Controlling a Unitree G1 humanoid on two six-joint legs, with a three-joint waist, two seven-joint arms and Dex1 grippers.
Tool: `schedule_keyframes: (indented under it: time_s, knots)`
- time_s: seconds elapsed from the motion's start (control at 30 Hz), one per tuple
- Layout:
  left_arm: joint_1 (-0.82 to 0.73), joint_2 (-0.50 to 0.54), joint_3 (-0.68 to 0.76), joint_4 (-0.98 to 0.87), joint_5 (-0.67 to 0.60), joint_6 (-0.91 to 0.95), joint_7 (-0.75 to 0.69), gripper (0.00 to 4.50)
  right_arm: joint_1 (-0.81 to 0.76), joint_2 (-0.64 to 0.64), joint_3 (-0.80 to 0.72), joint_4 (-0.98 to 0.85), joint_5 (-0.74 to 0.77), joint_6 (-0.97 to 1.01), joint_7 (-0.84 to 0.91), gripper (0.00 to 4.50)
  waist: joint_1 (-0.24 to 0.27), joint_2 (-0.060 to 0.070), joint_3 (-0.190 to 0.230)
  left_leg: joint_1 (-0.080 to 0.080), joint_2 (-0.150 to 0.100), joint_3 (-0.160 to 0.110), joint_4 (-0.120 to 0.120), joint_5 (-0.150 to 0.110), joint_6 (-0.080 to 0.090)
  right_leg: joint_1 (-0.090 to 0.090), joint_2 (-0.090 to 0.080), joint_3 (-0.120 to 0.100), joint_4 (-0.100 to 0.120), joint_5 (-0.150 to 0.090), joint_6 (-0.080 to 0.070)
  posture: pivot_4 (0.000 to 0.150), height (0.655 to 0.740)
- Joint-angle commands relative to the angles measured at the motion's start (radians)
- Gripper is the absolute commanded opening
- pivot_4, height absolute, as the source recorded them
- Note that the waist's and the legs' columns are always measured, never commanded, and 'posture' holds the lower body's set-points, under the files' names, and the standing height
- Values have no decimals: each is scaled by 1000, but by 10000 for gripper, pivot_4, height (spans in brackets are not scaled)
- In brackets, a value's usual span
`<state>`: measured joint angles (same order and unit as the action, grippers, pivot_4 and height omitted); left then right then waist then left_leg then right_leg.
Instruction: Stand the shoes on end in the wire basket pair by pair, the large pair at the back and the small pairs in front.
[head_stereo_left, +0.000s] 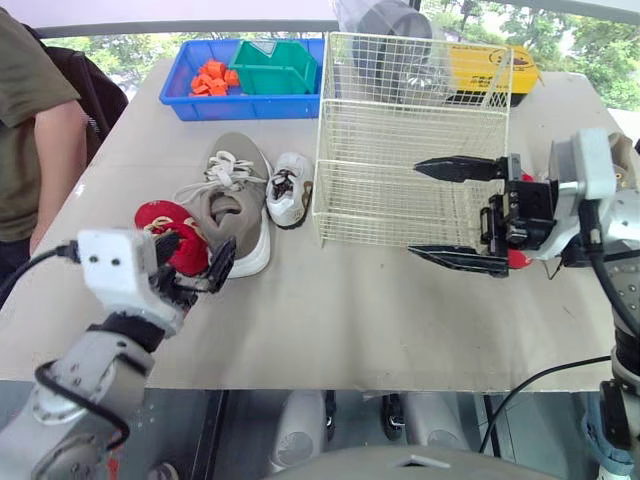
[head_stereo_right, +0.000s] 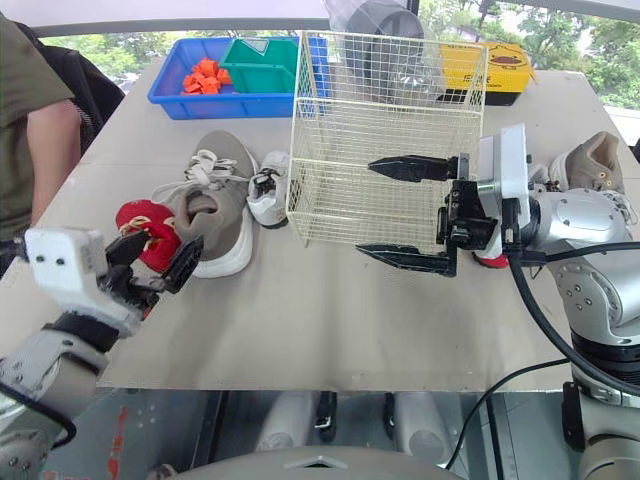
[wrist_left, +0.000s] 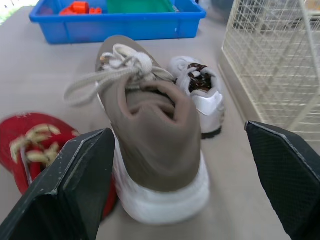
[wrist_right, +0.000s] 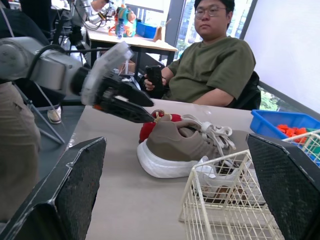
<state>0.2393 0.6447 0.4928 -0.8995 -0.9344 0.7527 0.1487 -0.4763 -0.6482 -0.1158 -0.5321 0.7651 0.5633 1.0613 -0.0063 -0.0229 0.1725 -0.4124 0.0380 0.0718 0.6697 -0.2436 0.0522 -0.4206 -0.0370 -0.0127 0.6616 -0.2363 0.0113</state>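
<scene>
Person (head_stereo_left: 25, 130) in olive shirt is sitting at the table's (head_stereo_left: 330, 320) left edge; the right wrist view is showing a dark handset (wrist_right: 155, 77) in their hand. The left gripper (head_stereo_right: 155, 255) is hovering with fingers spread wide, gripping nothing, right by the small red shoe (head_stereo_left: 165, 218). The large taupe shoe (head_stereo_left: 237, 200), white-soled with loose laces, is lying just beside it, and the small white shoe (head_stereo_left: 290, 188) next along; the left wrist view is revealing its brown lining. A blue tray (head_stereo_left: 215, 105) is sitting behind. The wire basket (head_stereo_left: 410, 140) is standing upright, right of all three shoes. The right gripper (head_stereo_left: 415, 208) is hanging open and unloaded at the basket's front right. The right eye view is catching a second taupe shoe (head_stereo_right: 590, 160) beyond the right arm.
</scene>
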Motion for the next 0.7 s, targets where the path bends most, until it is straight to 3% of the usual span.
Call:
schedule_keyframes:
  time_s: [0.03,0.17,0.3,0.43,0.53,0.7]
  knots:
    - [-137,3,-85,85,28,87,86,45000,-2,-15,2,-38,27,-2,-15,43412,4,0,0,0,0,0,0,0,0,0,0,0,0,0,0,1500,7400]
    - [-252,-39,-179,214,131,139,145,45000,0,-16,14,-39,18,-17,-30,43412,5,0,0,0,0,0,0,0,0,0,1,0,0,1,2,1500,7400]
    - [-286,-104,-263,285,198,149,129,32510,-12,-24,18,-39,18,-16,-43,44197,7,1,-1,0,0,0,0,0,0,0,1,0,0,1,2,1500,7400]
    - [-260,-161,-288,284,241,136,90,14293,-12,-43,18,-30,15,-16,-37,44197,17,1,-1,6,0,0,-1,0,0,6,0,1,0,-1,-1,1500,7400]
    - [-245,-177,-289,291,280,120,58,6327,-11,-45,30,-25,7,-23,-38,44197,19,1,-1,11,0,2,-2,0,0,10,-1,2,0,-1,-2,1500,7400]
    - [-216,-194,-278,278,389,-25,-8,5899,-23,-28,48,-18,-8,-35,-51,44197,18,2,-2,12,0,2,-3,0,0,10,-2,3,0,-1,-2,1500,7400]
